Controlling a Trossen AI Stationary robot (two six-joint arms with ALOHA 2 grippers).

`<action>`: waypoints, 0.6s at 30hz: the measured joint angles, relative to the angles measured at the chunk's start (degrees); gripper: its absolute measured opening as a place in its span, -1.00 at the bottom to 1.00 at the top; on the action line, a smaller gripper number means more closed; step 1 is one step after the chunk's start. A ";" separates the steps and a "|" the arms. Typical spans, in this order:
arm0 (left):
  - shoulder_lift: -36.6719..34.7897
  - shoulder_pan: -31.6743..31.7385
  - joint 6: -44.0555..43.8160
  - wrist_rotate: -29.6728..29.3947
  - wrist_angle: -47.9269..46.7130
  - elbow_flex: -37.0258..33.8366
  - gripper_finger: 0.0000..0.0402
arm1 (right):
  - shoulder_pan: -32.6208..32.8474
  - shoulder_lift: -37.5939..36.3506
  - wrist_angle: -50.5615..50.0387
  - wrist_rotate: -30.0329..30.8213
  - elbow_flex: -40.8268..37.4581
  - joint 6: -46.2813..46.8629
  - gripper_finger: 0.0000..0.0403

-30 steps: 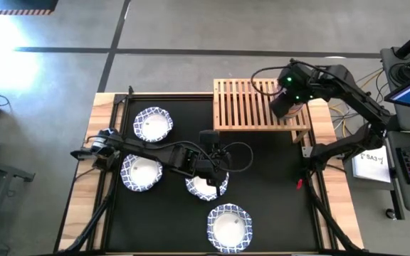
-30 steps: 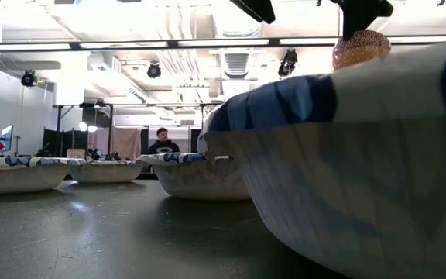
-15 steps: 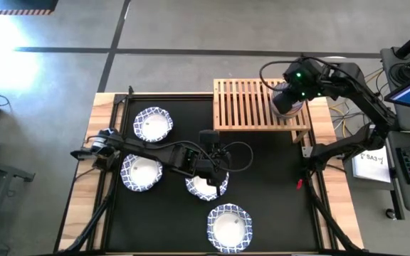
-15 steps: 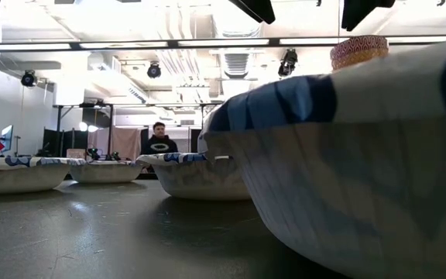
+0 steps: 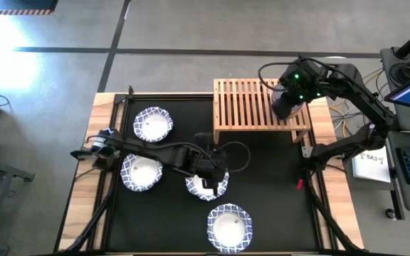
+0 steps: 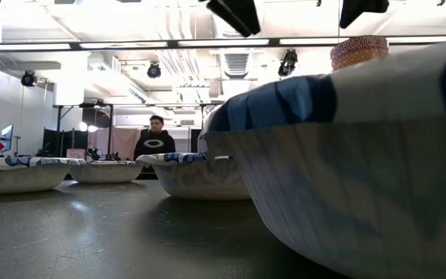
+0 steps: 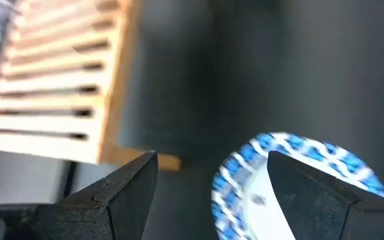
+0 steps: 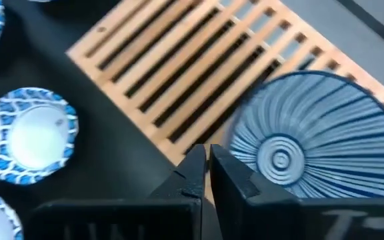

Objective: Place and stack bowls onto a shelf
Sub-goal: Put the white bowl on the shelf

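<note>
The light-wood shelf (image 5: pixel 248 107) stands at the table's far right. On its right end sits a small bowl with a blue-lined inside (image 8: pixel 312 127); its patterned outside (image 6: pixel 358 50) shows in the low view. My right gripper (image 8: pixel 207 167) hangs shut above the shelf, beside that bowl and off it. My left gripper (image 5: pixel 208 178) is open above a white bowl with a blue rim (image 7: pixel 299 150) that rests on the black mat near the table's middle. Its fingers stand apart over the bowl's rim, clear of it.
Three more white blue-rimmed bowls lie on the mat: far left (image 5: pixel 153 123), left (image 5: pixel 142 173) and near the front edge (image 5: pixel 229 226). The shelf's left part (image 5: pixel 230 103) is bare. A person (image 6: pixel 155 139) stands in the room behind the table.
My right gripper has risen off the small patterned bowl, which stays on the shelf's right end. My left gripper has come down a little toward the white bowl below it.
</note>
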 joint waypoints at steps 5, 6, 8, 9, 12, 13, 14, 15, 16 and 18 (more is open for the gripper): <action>0.03 -1.14 -8.53 4.56 -5.02 -1.81 0.33 | 4.29 0.04 2.38 -0.41 0.00 -0.92 -0.95; 0.04 -1.47 -10.80 4.72 -6.82 -2.28 0.33 | 5.55 0.04 2.88 -0.39 0.00 -1.17 -0.95; 0.04 -2.06 -15.92 4.73 -10.01 -3.51 0.33 | 8.08 0.04 3.41 -0.37 0.02 -1.31 -0.95; 0.04 -2.39 -18.41 4.72 -11.56 -4.26 0.33 | 9.43 0.04 4.05 -0.37 0.02 -1.27 -0.95; 0.04 -3.36 -24.70 6.32 -13.90 -6.80 0.33 | 13.78 0.09 5.11 -0.35 0.02 -0.32 -0.95; 0.04 -3.64 -26.11 7.10 -13.78 -7.83 0.33 | 15.36 0.09 5.79 -0.31 0.02 0.16 -0.95; 0.04 -3.88 -27.64 7.80 -13.80 -8.92 0.33 | 16.83 0.09 6.64 -0.28 -0.07 0.61 -0.95; 0.04 -4.14 -29.39 8.28 -14.05 -9.99 0.33 | 18.31 0.11 7.14 -0.11 -0.23 0.99 -0.95; 0.04 -4.26 -30.95 8.77 -13.98 -11.14 0.33 | 19.80 0.11 7.40 0.01 -0.33 1.45 -0.95; 0.04 -4.31 -34.48 9.26 -13.48 -13.67 0.33 | 22.48 0.15 7.56 0.13 -0.35 2.69 -0.95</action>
